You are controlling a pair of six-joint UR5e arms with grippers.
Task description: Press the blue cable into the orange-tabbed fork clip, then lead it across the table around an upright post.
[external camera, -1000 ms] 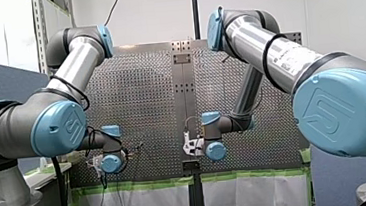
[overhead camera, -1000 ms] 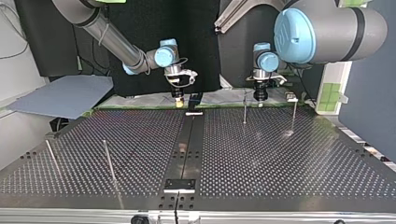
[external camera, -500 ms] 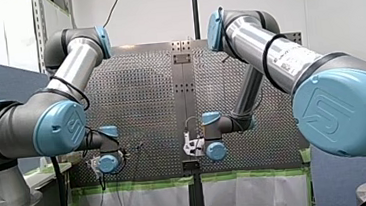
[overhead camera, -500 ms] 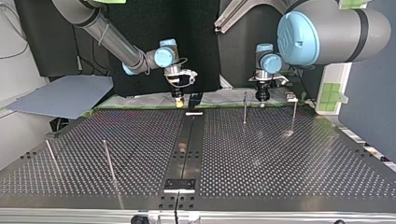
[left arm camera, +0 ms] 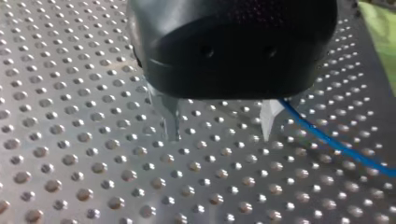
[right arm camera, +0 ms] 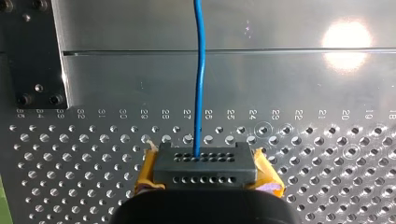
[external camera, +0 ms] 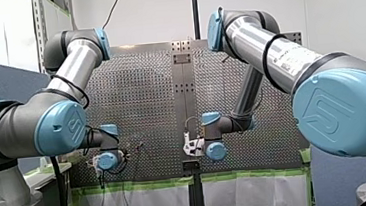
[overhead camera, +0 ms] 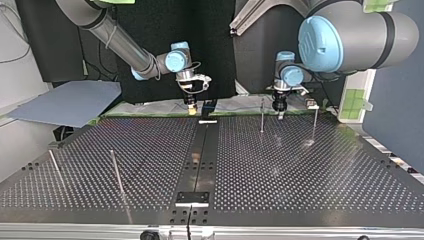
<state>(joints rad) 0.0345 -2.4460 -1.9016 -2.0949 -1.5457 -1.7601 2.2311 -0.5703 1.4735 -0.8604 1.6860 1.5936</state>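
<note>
The cable is thin and light. I judge it limp along its length yet springy enough to pull out of a bend, with a smooth jacket that may slide through a loose pinch. The right gripper has it: its jaws are clenched, with yellow pads on either side of a black holed block. The cable leaves that block straight ahead over the counter.

The left gripper has its jaws released and grasps nothing. Its two metal fingers hang just above the counter. The cable passes just beside the outer face of one of them, not between them, then trails off across the holes.

In the top view a post stands just beside the left gripper. The right gripper is well apart from it, past the dark centre strip. I cannot pick out the clip for certain.

The best hold, I think, is close to the spot that must be pressed or bent, leaving a short free span. The squeeze should be firm but not crush the jacket.
</note>
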